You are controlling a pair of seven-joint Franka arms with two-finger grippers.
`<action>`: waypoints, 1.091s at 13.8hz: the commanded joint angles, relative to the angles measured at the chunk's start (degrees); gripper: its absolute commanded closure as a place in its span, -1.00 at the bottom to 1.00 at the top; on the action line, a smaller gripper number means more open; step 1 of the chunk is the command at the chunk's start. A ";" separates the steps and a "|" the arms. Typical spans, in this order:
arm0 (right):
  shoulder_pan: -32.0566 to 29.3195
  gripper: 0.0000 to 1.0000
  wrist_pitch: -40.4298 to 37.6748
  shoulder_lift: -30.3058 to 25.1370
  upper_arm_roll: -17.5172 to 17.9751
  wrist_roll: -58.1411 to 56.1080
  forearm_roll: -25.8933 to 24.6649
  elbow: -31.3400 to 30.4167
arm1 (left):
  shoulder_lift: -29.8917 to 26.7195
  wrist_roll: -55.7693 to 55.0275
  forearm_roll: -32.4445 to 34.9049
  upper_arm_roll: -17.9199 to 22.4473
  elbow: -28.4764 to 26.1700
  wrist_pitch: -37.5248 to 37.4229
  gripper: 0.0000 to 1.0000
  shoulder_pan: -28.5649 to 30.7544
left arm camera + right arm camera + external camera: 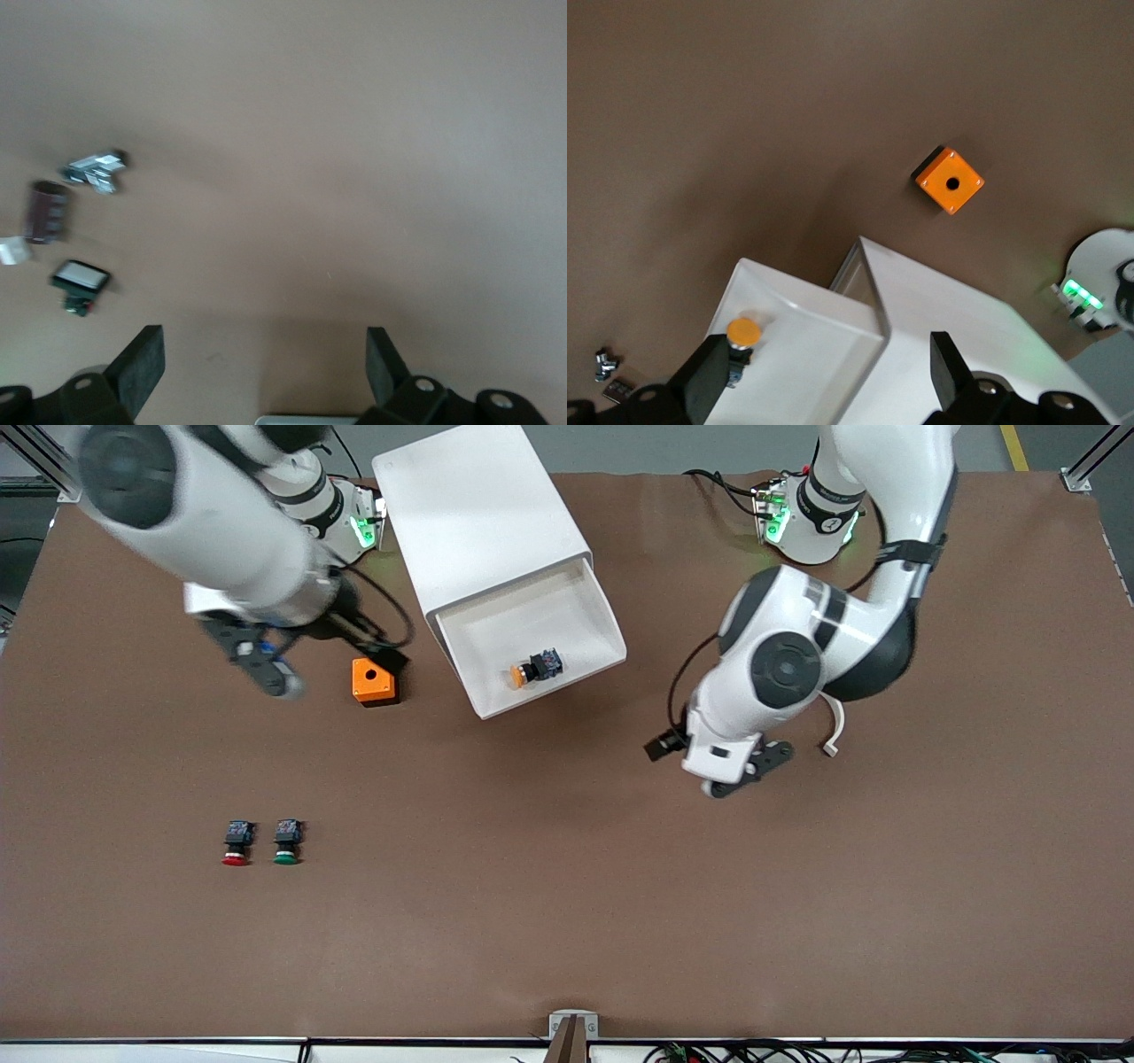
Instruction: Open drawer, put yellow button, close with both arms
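We see the yellow button lying in the open drawer; left claw and right claw, both spread apart, hover over the bench.

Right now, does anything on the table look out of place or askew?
The cabinet sits skewed on the table, and its drawer is pulled out with the yellow button lying on its side inside. Nothing looks spilled or damaged.

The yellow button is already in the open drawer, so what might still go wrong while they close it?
The yellow-capped button with a black body lies loose near the front of the shallow white drawer, so a hard push might make it roll or jam. The open right gripper hangs high above the table, well clear of the orange box with a hole. The open left gripper is away from the drawer, so an uneven push might skew the white cabinet.
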 commanded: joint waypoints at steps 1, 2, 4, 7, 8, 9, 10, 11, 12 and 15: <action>-8.63 -1.00 -1.51 -2.02 1.14 -18.00 -1.53 -1.86 | -1.39 2.37 1.98 -2.41 -3.50 3.70 -1.00 -2.01; -11.18 -1.00 -1.43 -2.11 1.14 -23.29 -1.97 -2.38 | -1.30 1.58 2.42 -2.42 -3.50 3.71 -1.00 -3.68; -15.76 -1.00 0.32 -1.58 1.14 -34.72 -4.77 -2.39 | -1.13 0.88 2.34 -2.68 -3.59 3.27 -1.00 -5.09; -19.81 -1.00 3.40 -1.32 1.14 -43.80 -6.10 -2.92 | -0.07 -4.30 2.08 -3.12 -3.50 3.09 -1.00 -9.05; -20.60 -1.00 3.76 -1.23 1.14 -44.69 -6.19 -2.92 | 0.02 -5.53 2.08 -3.21 -3.59 3.00 -1.00 -10.27; -21.31 -1.00 4.46 -1.14 1.14 -45.66 -6.19 -2.92 | 0.02 -6.24 2.08 -3.21 -3.59 3.00 -1.00 -11.68; -21.75 -1.00 5.16 -0.79 1.14 -47.06 -6.19 -3.00 | 0.10 -6.77 1.99 -3.21 -3.50 3.00 -1.00 -12.30; -21.93 -1.00 5.95 -0.44 1.14 -48.81 -6.19 -2.92 | 0.19 -7.99 1.73 -3.38 -3.50 3.00 -1.00 -13.35; -21.84 -1.00 6.91 -0.44 1.14 -49.62 -6.28 -2.92 | 0.19 -9.40 1.73 -3.38 -3.59 2.92 -1.00 -14.41; -21.32 -1.00 8.77 -0.44 1.23 -49.89 -8.65 -2.92 | 0.19 -14.41 1.72 -3.38 -3.59 1.43 -1.00 -18.10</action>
